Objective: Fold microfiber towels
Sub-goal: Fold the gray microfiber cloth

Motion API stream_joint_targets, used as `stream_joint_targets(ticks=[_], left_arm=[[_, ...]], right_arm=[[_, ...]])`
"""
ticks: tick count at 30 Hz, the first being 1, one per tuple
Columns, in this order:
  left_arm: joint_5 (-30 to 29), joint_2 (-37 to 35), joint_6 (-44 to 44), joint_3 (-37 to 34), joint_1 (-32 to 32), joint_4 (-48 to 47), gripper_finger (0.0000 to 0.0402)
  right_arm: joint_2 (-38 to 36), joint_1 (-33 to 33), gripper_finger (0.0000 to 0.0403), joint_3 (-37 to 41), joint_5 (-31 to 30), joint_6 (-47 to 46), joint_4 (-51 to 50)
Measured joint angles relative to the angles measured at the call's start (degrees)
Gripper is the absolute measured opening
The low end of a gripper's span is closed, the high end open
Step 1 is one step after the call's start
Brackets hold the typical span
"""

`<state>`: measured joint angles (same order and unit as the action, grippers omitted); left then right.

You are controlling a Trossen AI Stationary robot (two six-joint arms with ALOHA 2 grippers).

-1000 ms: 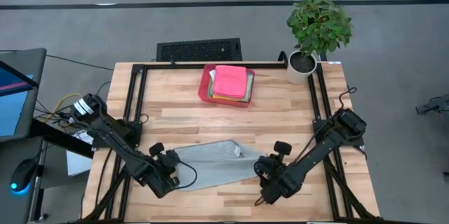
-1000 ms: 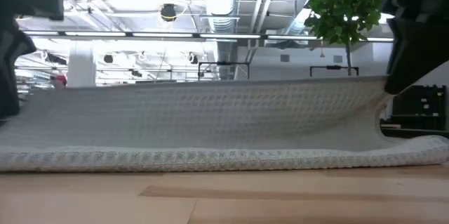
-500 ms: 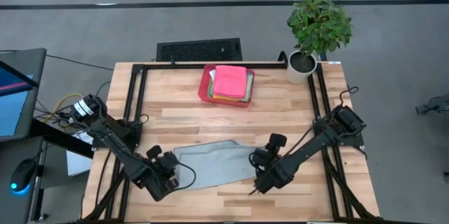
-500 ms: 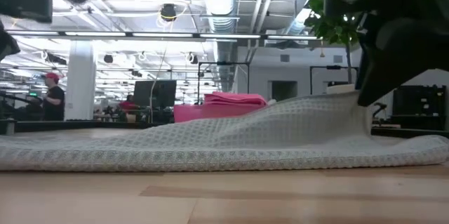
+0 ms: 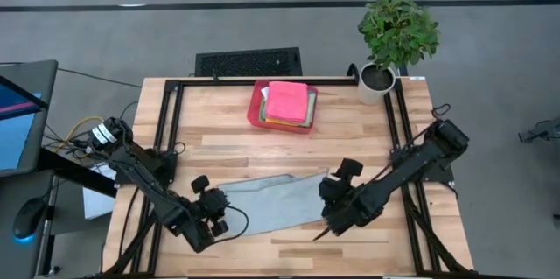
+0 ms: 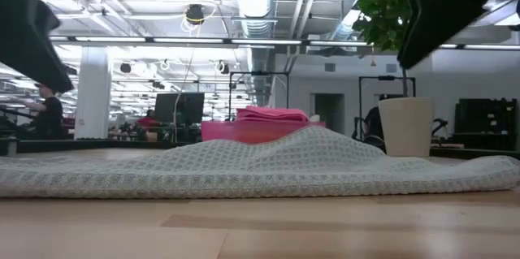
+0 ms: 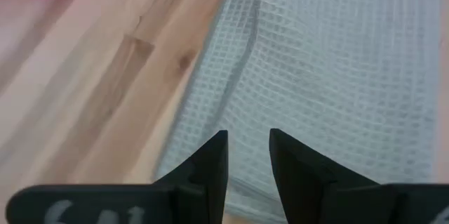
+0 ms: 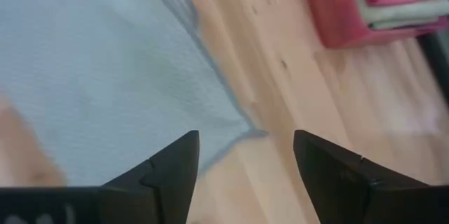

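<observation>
Currently the grey towel (image 5: 267, 202) lies folded flat on the table (image 5: 350, 139). Left gripper (image 7: 248, 155) hovers over its end, fingers slightly parted, apparently empty. Right gripper (image 8: 245, 157) is spread wide above the other end.

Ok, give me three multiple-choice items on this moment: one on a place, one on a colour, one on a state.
1. Where does the grey towel lie?
A. in the red tray
B. flat on the table between both arms
C. over the plant

2. What colour is the top towel in the red tray?
A. pink
B. black
C. white

3. How is the right tool?
A. shut on the grey towel
B. open, holding nothing
C. shut on the tray

Key: B, the high view shows it spread on the wood; A, pink lies on top; B, its fingers stand apart above the cloth.
</observation>
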<state>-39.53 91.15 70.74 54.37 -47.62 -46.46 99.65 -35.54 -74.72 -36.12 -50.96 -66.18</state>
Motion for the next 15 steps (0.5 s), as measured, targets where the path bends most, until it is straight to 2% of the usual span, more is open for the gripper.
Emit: stream_joint_targets(ticks=[5,10,15], left_arm=[[4.3,-2.5,-9.5,0.0,4.4,0.6,0.011],[11.3,-5.7,-17.3,-0.5,9.0,1.1,0.0153],[18.6,-10.3,-21.7,-7.5,12.8,7.5,0.0199]], right_arm=[[-1.1,-1.2,0.0258,0.0,0.2,0.4,3.5],[-1.1,-2.4,0.0258,0.0,0.2,0.4,3.7],[-1.1,-2.8,0.0258,0.0,0.2,0.0,3.8]])
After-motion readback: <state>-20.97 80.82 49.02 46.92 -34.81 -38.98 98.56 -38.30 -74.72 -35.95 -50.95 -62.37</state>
